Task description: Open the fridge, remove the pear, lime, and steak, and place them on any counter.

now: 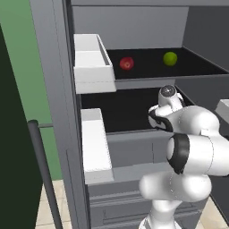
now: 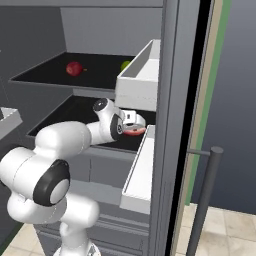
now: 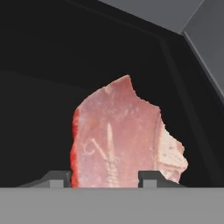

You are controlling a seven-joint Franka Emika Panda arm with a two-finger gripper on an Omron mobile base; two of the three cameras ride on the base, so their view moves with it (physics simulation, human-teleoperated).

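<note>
Hand view puts the steak dead centre, a flat pink-red slab with a darker red edge on the left and a paler ragged rim on the right, most of its lower part sitting between the two dark fingertips of the pincer. The left tip stands at the meat's left edge and the right one overlaps the meat, in from its right edge, but whether they are already pressing on it I cannot tell. In the right base view the steak shows as a thin red sliver at the middle of the frame, under the white hand, on the black lower shelf of the open fridge. It looks light, thin and probably soft and a bit slick, so a hold across its width near the middle seems the safer choice; a pinch on the ragged pale rim would likely slip or let it droop. The pear and the lime lie apart on the upper shelf in the upper middle of the left base view. The arm rises from the bottom of both base views, bends at the elbow and reaches forward into the lower shelf, the wrist turned so the hand points along and down at the shelf.
</note>
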